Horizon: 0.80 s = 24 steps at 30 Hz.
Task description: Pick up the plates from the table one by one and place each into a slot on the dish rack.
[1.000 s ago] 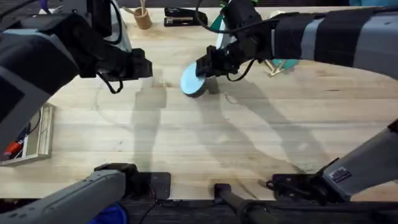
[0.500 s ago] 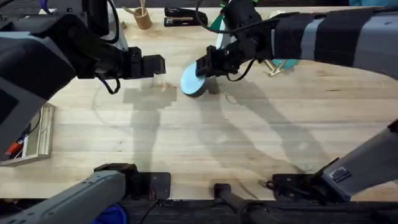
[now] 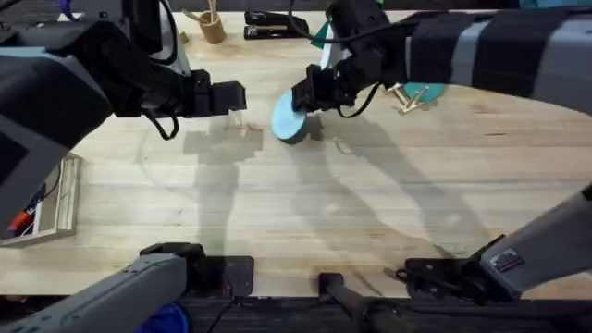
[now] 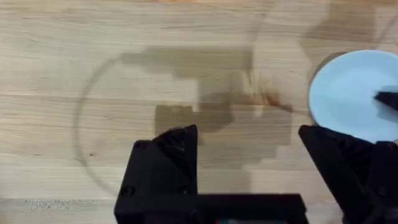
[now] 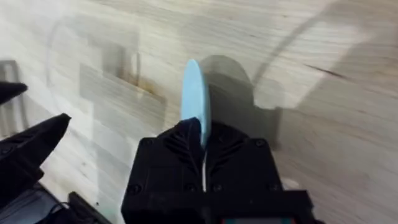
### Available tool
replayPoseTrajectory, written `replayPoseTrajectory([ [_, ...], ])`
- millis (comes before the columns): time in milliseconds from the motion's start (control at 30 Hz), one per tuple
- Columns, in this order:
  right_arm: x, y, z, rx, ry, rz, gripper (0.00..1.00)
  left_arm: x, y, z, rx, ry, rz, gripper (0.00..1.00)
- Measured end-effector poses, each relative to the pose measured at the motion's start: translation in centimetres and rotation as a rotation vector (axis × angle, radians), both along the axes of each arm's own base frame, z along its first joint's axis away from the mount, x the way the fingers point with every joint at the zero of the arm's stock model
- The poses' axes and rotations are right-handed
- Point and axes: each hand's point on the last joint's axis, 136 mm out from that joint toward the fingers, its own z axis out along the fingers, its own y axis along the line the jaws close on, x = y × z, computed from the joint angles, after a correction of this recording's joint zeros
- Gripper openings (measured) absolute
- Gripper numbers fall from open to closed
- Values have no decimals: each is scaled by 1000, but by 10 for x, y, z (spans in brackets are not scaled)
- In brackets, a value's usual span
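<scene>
Your right gripper (image 3: 305, 97) sits over the far middle of the table (image 3: 370, 213), pinched shut on the rim of the pale blue plate (image 3: 289, 118). The plate hangs tilted, lifted off the wood, with a shadow just beside it. In the right wrist view the plate (image 5: 195, 99) shows nearly edge-on, a thin upright sliver running straight out from between the fingers (image 5: 186, 140); its flat faces look out to either side. From overhead the disc reads as an oval, its long axis running near-to-far, one face turned toward the left.

Your left gripper (image 3: 233, 96) hovers to the left of the plate, close but apart, pointing right toward it. Its fingers (image 4: 168, 155) stand wide with bare table between them, holding nothing. In the left wrist view the plate (image 4: 351, 93) appears as a near-full round face.

A teal plate (image 3: 427, 92) lies on the far right of the table beside some thin wooden pegs (image 3: 405, 100); too much is hidden to say more.
</scene>
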Motion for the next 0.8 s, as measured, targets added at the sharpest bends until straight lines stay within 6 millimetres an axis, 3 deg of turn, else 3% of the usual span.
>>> replayPoseTrajectory([
  [400, 6, -20, 45, -157, -82, 61, 32, 0, 0, 0, 0, -2, 0, 995],
  [600, 10, -26, 79, -188, -123, 122, 32, 0, 0, 0, 0, -2, 0, 995],
  [800, 22, -50, 111, -216, -161, 126, 32, 0, 0, 0, 0, -2, 0, 995],
])
